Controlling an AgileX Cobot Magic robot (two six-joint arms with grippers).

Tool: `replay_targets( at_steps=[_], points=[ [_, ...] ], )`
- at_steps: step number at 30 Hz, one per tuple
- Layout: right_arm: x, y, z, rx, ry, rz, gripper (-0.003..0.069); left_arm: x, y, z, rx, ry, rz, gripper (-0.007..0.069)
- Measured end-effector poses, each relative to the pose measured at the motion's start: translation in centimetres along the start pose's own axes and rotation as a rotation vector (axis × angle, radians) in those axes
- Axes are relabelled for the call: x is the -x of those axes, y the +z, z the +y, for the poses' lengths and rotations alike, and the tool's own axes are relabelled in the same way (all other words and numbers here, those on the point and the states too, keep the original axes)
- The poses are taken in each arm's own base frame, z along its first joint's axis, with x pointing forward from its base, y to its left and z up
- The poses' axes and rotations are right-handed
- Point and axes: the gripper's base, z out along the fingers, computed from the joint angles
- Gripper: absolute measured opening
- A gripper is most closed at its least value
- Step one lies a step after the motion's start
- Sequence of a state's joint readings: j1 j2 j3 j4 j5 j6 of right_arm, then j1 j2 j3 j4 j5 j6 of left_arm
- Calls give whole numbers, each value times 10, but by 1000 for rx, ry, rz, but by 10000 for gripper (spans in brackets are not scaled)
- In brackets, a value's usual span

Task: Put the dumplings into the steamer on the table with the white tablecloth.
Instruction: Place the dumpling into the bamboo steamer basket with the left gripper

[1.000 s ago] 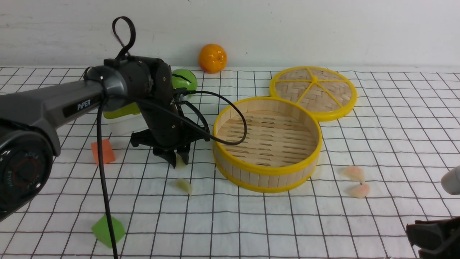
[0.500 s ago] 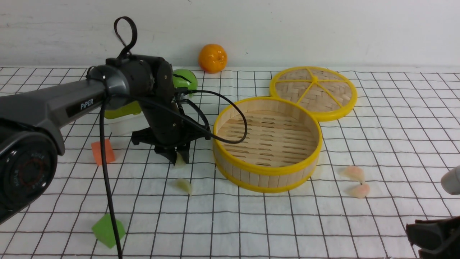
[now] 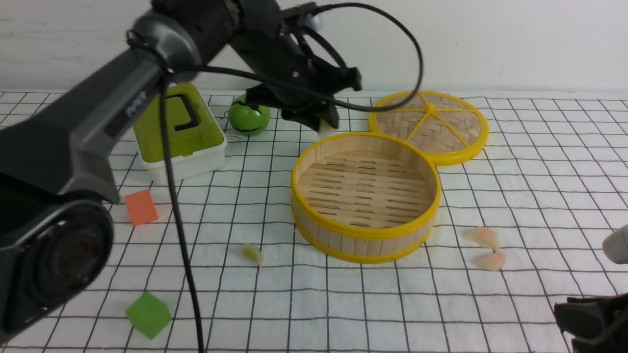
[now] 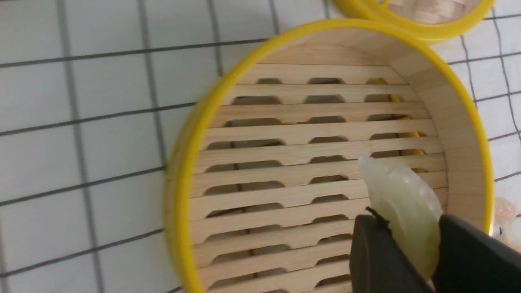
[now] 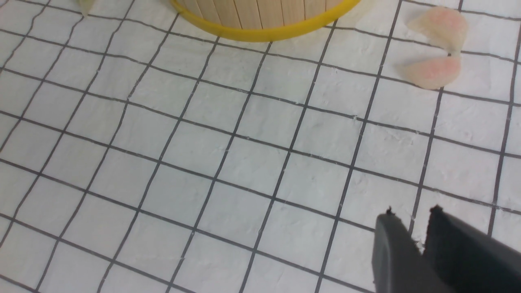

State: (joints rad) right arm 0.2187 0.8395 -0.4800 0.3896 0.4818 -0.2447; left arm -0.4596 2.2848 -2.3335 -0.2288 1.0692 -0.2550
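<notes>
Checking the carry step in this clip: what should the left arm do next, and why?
Probably lower the left gripper toward the middle of the basket before opening. It is shut on a pale green dumpling, and the front view shows it high near the far rim, so a release now might bounce it out.

Bright, even light; slight motion blur
</notes>
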Motion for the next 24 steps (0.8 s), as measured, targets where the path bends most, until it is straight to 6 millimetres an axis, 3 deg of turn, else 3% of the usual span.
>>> replay_targets(
  at_steps=[1,3,6,8,21,24],
  points=[
    [0,0,0,0,0,0,125,-1,3,-2,-3,4,0,167],
    [0,0,0,0,0,0,126,-9,28,-4,3,10,22,167],
    [0,0,0,0,1,0,126,-19,63,5,30,3,51,167],
    [0,0,0,0,1,0,126,-22,73,11,56,6,65,167],
    [0,0,0,1,3,-2,130,-27,85,26,174,21,80,185],
    [0,0,0,1,3,-3,132,-30,92,27,168,9,94,264]
  ],
)
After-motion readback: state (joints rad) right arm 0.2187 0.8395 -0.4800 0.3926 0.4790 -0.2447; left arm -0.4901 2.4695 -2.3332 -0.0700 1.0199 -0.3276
